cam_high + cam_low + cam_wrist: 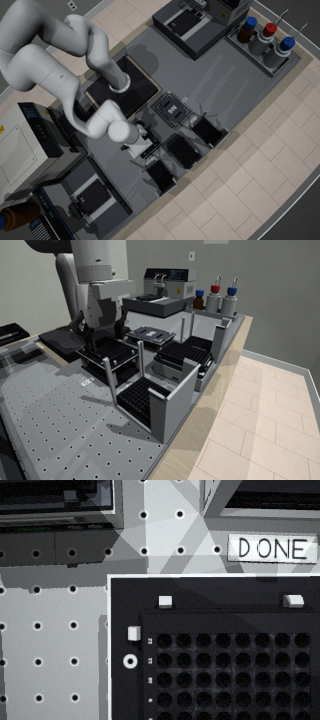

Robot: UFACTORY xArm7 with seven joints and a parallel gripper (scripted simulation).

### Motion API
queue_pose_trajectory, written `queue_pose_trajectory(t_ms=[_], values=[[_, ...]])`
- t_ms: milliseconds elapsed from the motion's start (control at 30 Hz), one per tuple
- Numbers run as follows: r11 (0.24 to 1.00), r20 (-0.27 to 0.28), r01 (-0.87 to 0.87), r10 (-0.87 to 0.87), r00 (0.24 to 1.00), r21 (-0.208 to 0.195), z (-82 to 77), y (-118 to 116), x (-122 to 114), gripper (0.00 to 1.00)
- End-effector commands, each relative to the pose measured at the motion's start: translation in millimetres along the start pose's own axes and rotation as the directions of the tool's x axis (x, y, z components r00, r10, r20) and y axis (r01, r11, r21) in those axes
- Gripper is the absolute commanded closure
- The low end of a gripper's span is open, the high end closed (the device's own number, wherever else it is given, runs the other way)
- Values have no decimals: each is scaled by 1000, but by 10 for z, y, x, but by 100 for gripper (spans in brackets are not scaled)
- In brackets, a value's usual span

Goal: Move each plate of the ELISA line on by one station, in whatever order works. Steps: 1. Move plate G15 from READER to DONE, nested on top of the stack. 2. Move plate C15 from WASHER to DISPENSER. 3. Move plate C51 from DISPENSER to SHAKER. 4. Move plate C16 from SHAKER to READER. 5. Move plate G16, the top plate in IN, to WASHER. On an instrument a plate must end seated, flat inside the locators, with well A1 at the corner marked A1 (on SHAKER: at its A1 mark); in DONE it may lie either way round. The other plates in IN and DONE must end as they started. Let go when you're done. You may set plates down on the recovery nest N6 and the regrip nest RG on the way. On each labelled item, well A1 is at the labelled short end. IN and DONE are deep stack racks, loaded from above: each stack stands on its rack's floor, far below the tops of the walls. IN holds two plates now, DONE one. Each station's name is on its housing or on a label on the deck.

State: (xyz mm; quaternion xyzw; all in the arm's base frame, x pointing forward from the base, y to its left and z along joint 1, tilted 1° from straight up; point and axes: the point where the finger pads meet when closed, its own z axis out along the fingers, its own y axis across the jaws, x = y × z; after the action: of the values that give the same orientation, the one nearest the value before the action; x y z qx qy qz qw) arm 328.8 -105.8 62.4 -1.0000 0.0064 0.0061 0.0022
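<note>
Exterior view, read from the left: I had the gripper (pixel 103 336) low over a plate (pixel 111 348) seated on a raised nest (pixel 89 361) on the bench (pixel 64 420), its fingers (pixel 89 339) spread wide, straddling the plate and holding nothing. I could not read that plate's label. Just right of it stood the rack (pixel 175 397) whose deck label read DONE (pixel 272 548) in the wrist view, one plate lying deep on its floor. Further right were the N6 nest (pixel 149 336), bare, then another plate on a low instrument (pixel 168 369), then the second rack (pixel 219 338).

I judged the step in hand to be a pick from this raised nest. To do it well, I reckoned I should centre the fingers on the plate's edges, since the wrist view showed the plate (pixel 225 670) off to the right of frame, sink until the pads sat below the rim but clear of the small locator blocks (pixel 165 601), close evenly, then lift straight up before moving sideways, so that no corner caught on a block or on the rack's posts (pixel 140 353).
</note>
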Motion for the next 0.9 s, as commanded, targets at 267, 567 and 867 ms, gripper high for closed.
queue_pose_trajectory(t_ms=[267, 567, 867], values=[[1000, -3, 0, 0, 1000, -1, 21, 3, 13, 0], [1000, -3, 0, 0, 1000, -1, 51, 3, 12, 0], [1000, -3, 0, 0, 1000, -1, 74, 3, 12, 0]])
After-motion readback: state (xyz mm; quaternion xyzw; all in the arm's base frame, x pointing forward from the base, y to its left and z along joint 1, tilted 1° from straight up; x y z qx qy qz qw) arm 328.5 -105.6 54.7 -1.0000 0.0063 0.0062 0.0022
